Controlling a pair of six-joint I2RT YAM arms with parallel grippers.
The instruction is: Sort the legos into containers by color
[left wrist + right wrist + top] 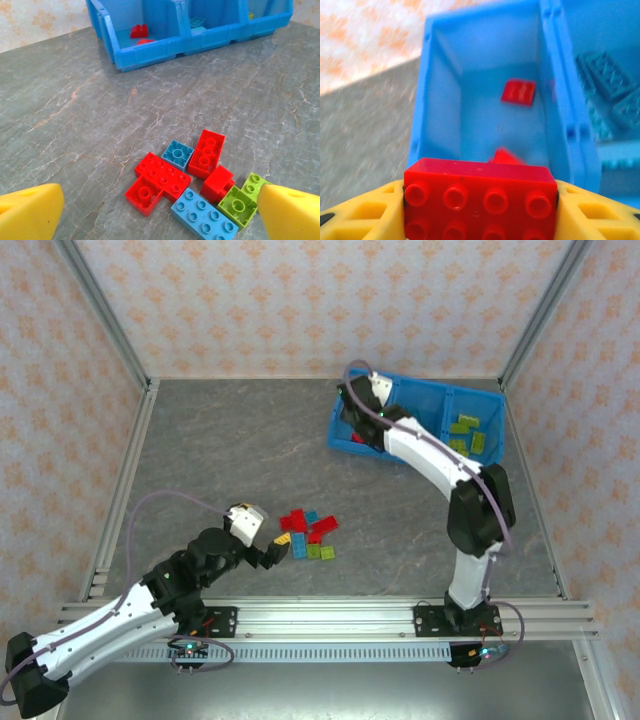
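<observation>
Nearest you, your left gripper (280, 548) hangs low over the grey table (75, 100), its yellow fingers (30, 215) spread wide with nothing between them. Just ahead of it lies the loose pile of legos (192, 182) (red, blue and lime green, touching one another). Farther off, your right gripper (480, 215) clamps a red brick (479, 180), studs toward the camera, above the left compartment (485, 115) of the blue bin (150, 52), where red pieces (518, 92) lie. Blue bricks (607, 80) sit in the middle compartment, green ones (470, 435) in the right.
</observation>
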